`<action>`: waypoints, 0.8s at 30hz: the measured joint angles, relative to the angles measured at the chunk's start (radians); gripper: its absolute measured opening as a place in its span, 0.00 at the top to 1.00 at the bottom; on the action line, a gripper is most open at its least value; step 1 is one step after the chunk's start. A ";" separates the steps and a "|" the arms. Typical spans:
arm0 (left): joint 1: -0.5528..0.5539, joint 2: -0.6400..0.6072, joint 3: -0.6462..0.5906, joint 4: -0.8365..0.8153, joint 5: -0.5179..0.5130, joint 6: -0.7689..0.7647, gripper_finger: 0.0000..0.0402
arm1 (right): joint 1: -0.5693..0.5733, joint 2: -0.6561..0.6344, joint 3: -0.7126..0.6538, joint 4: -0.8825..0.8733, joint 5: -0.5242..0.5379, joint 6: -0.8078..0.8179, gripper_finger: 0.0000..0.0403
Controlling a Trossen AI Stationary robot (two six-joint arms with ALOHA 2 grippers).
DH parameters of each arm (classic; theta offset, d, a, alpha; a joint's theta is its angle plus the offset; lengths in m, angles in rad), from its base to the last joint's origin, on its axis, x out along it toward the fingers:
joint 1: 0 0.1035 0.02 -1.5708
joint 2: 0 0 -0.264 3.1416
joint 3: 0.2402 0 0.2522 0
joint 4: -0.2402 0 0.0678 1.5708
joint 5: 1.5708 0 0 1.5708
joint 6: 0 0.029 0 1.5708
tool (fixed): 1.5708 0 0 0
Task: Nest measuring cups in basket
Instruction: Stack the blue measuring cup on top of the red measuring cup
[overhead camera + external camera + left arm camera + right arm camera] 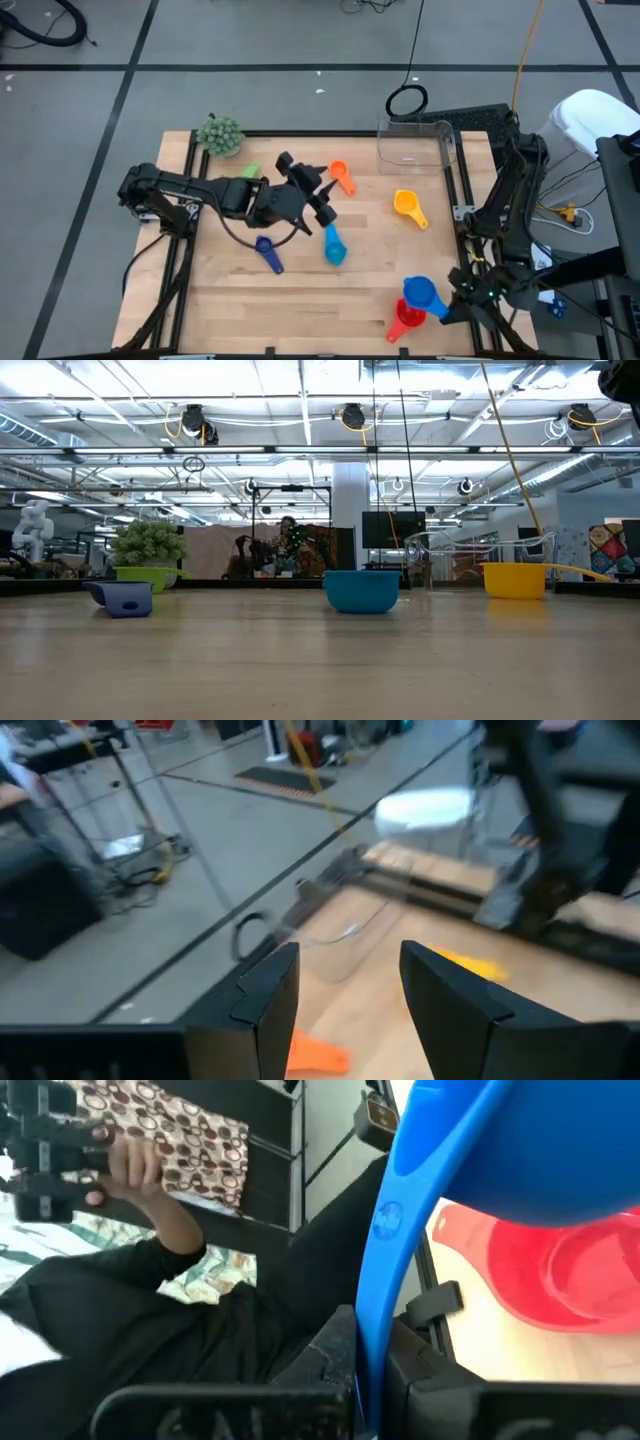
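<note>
Bright overhead lighting; left wrist view motion-blurred.

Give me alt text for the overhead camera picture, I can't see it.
Left pincer hovers open over the wooden table, between an orange plastic scoop and a light blue scoop. The clear plastic bin sits at the far edge.

Pale matt wood is showing on the counter (pixel 300 290); the basket (pixel 415 145) is looking clear, glossy plastic.
</note>
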 joint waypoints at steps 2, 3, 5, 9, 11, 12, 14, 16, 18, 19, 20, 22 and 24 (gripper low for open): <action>-0.020 0.010 0.001 0.053 -0.001 -0.015 0.55 | 0.021 0.012 0.000 0.031 0.053 0.015 1.00; -0.030 0.012 0.001 0.075 0.000 -0.015 0.55 | 0.030 0.019 0.000 0.057 0.088 0.018 1.00; -0.048 0.015 0.000 0.121 0.000 -0.018 0.55 | 0.048 0.041 0.000 0.116 0.173 0.015 1.00; -0.069 0.033 0.004 0.209 -0.003 -0.047 0.57 | 0.072 0.105 0.000 0.257 0.291 -0.015 1.00; -0.080 0.049 0.000 0.203 0.000 -0.056 0.58 | 0.078 0.150 0.001 0.307 0.306 -0.009 1.00; -0.081 0.065 0.000 0.215 -0.001 -0.069 0.59 | 0.083 0.177 0.001 0.330 0.306 0.006 1.00; -0.088 0.081 0.000 0.213 -0.001 -0.088 0.60 | 0.093 0.237 0.001 0.383 0.306 0.042 1.00; -0.094 0.105 0.000 0.229 0.000 -0.112 0.61 | 0.099 0.299 0.007 0.428 0.306 0.079 1.00; -0.098 0.126 0.001 0.246 0.000 -0.125 0.62 | 0.109 0.354 0.017 0.459 0.306 0.099 1.00; -0.101 0.140 0.001 0.251 0.001 -0.126 0.62 | 0.112 0.375 0.025 0.464 0.306 0.103 1.00; -0.104 0.153 0.001 0.272 0.004 -0.128 0.62 | 0.112 0.392 0.033 0.467 0.309 0.110 1.00; -0.110 0.168 0.000 0.299 0.006 -0.124 0.62 | 0.113 0.413 0.043 0.469 0.329 0.114 1.00; -0.117 0.176 0.000 0.346 0.006 -0.122 0.62 | 0.112 0.431 0.053 0.469 0.341 0.109 1.00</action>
